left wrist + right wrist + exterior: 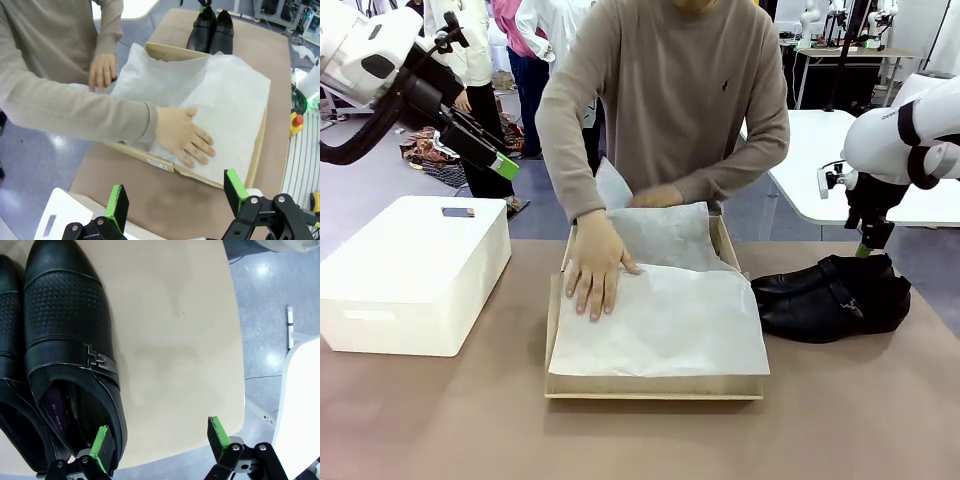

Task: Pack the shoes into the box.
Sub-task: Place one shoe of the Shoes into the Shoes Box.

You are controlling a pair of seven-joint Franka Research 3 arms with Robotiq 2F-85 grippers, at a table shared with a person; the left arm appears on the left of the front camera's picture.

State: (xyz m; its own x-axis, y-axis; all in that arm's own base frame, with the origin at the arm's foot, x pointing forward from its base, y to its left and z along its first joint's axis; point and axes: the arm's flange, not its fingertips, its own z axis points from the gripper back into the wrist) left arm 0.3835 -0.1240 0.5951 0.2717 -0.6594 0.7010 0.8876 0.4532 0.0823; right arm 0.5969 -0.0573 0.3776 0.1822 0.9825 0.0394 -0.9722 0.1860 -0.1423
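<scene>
**Shoes wait while the paper is made flat**

The right jaws stand wide open and hold nothing. They hang just above the heel end of the shoes (70, 340), with one green pad (102, 440) over the shoe's opening and the other over bare worktop (175, 340). I think they sit like this so they can drop down and pinch the side of the near shoe.

The left jaws are wide open too, and hold nothing. They are high up, well away from the box (650, 388), over the white plastic bin (410, 270). That looks like a way to leave room for the person.

The two black shoes lie side by side on the worktop, just beside the box, on the robot's right. They are not packed yet.

The brown box is open in the middle. White tissue paper (670, 320) covers the inside. The person presses one hand (595, 270) flat on the paper, and the other hand (655, 195) is at the far edge. This is likely to smooth the paper, so the shoes get a soft bed.
</scene>
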